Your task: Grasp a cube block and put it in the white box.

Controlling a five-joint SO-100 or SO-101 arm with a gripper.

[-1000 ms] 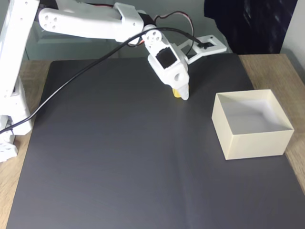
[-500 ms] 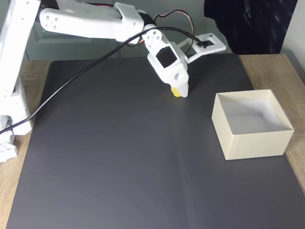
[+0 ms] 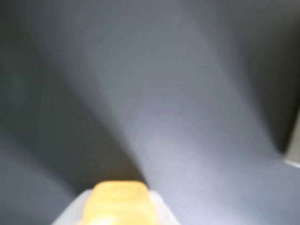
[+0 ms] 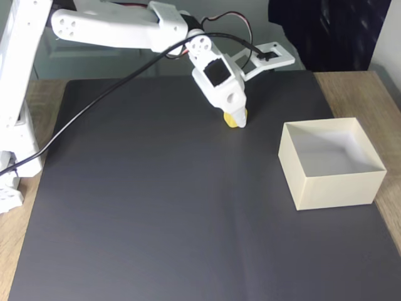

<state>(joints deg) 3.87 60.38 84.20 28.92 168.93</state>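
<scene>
The small yellow cube block (image 4: 235, 119) is pinched at the tip of my white gripper (image 4: 235, 118), which is shut on it just above the dark mat, near its far middle. In the blurred wrist view the cube block (image 3: 119, 201) sits at the bottom edge between pale fingers (image 3: 70, 213). The cream-white box (image 4: 330, 187) stands open-topped on the mat to the right of the gripper, about a box width away and nearer the camera.
A dark grey mat (image 4: 156, 207) covers most of the wooden table (image 4: 360, 94). The arm's white base (image 4: 15, 113) and a black cable (image 4: 94, 103) occupy the left side. A dark cloth (image 4: 326, 31) hangs behind the table at the back right.
The gripper has closed on the yellow cube with its tip, not yet lifting it. The box has stayed put.
</scene>
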